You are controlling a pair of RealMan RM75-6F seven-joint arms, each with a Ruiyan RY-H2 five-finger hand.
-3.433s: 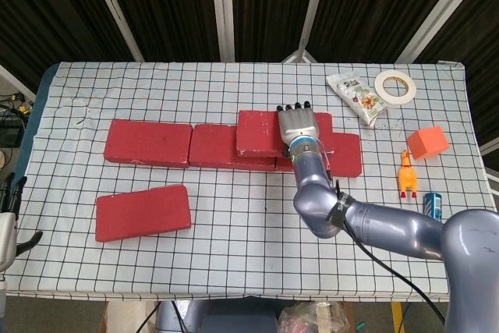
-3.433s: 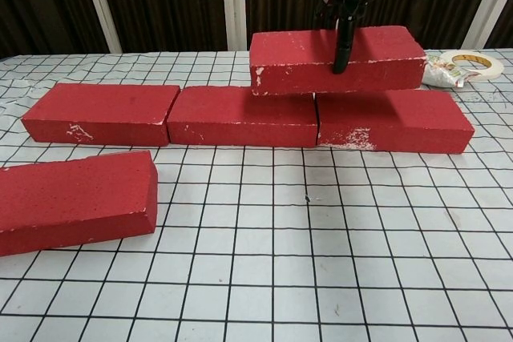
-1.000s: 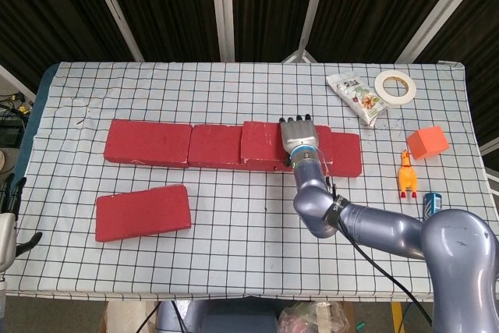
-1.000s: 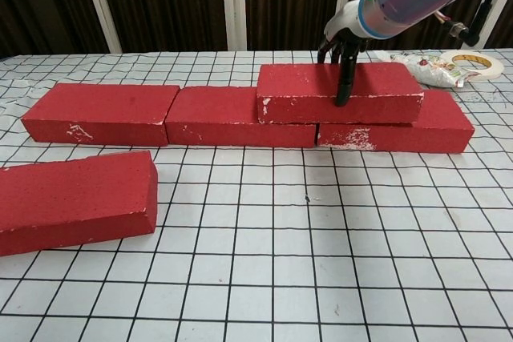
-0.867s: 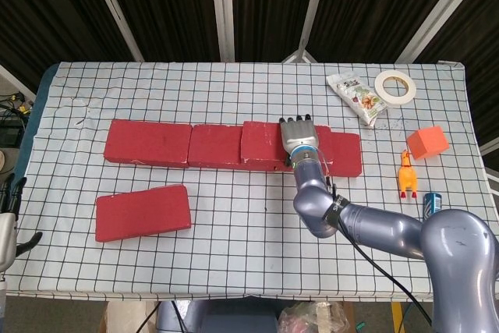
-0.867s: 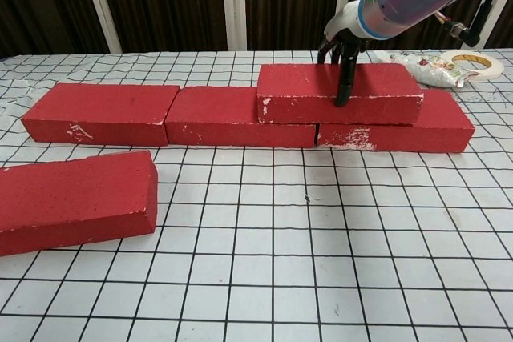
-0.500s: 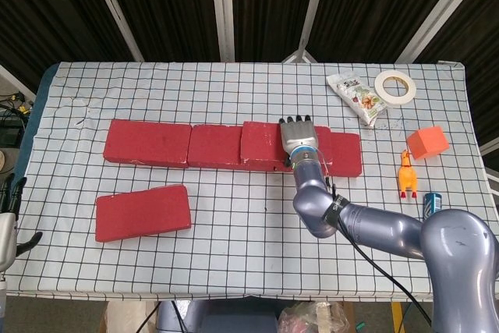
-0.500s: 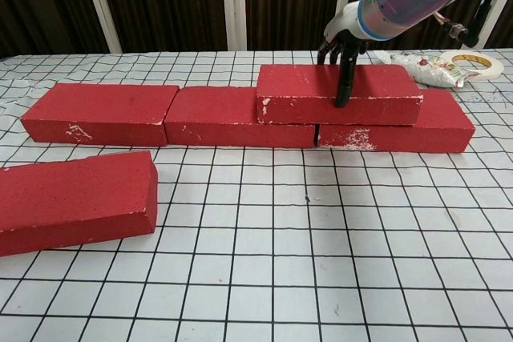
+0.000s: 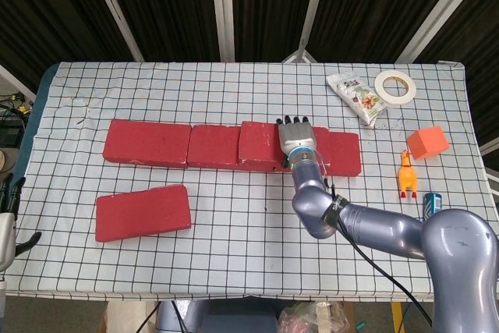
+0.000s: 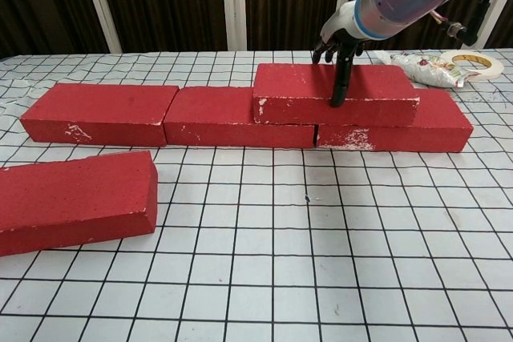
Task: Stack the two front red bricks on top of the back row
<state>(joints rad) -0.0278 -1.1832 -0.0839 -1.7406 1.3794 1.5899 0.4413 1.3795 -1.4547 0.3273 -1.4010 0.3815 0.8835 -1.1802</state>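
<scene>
Stacked brick (image 10: 296, 92), fingers letting go (image 10: 337, 78)

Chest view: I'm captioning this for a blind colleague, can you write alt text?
The robot's right hand is letting go of a red brick resting across the joint of two bricks in the back row of three bricks. A fifth brick lies alone at front left on the checked tablecloth.
</scene>
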